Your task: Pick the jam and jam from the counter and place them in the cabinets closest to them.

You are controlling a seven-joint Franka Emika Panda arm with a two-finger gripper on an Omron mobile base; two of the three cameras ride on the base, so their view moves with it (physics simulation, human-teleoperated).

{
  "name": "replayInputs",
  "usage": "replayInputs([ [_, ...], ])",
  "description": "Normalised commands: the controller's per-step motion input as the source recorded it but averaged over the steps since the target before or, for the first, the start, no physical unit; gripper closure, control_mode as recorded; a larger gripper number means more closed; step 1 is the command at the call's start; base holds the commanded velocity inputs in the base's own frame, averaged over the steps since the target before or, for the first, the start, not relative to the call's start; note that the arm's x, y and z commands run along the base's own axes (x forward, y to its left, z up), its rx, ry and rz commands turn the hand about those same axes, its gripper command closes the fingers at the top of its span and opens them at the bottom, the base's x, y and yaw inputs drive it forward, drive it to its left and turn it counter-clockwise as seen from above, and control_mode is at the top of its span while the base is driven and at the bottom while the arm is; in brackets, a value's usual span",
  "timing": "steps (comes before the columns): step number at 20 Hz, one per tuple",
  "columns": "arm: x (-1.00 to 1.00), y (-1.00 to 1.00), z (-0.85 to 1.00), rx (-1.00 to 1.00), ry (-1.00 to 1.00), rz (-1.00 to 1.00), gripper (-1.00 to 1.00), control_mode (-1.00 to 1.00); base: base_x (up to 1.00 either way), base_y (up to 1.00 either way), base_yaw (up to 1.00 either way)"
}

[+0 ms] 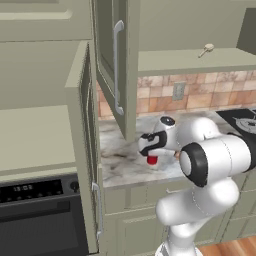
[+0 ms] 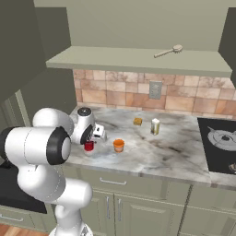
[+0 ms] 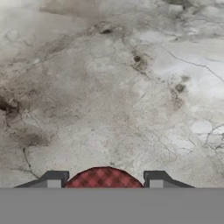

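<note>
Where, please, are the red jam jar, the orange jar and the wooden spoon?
red jam jar (image 2: 89,146), right base view, its red body below the tool.
orange jar (image 2: 119,145), right base view, its side.
wooden spoon (image 2: 176,48), right base view, its bowl.

My jam (image 3: 103,178) has a red-checked lid; the desk (image 3: 109,87) is grey-white marble veined brown; an orange cup (image 2: 119,145); pale grey-green cabinets (image 1: 45,75).
</note>
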Motion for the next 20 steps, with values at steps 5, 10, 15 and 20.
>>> replayInputs([
  [5,0.00,0.00,0.37,0.02,0.07,0.00,1.00,-1.00,0.00,0.00,0.00],
  [10,0.00,0.00,0.40,0.02,0.10,0.00,1.00,-1.00,0.00,0.00,0.00],
  [15,0.00,0.00,0.39,0.03,0.09,-0.01,1.00,-1.00,0.00,0.00,0.00],
  [20,-0.07,0.00,0.35,0.02,0.08,-0.01,1.00,-1.00,0.00,0.00,0.00],
])
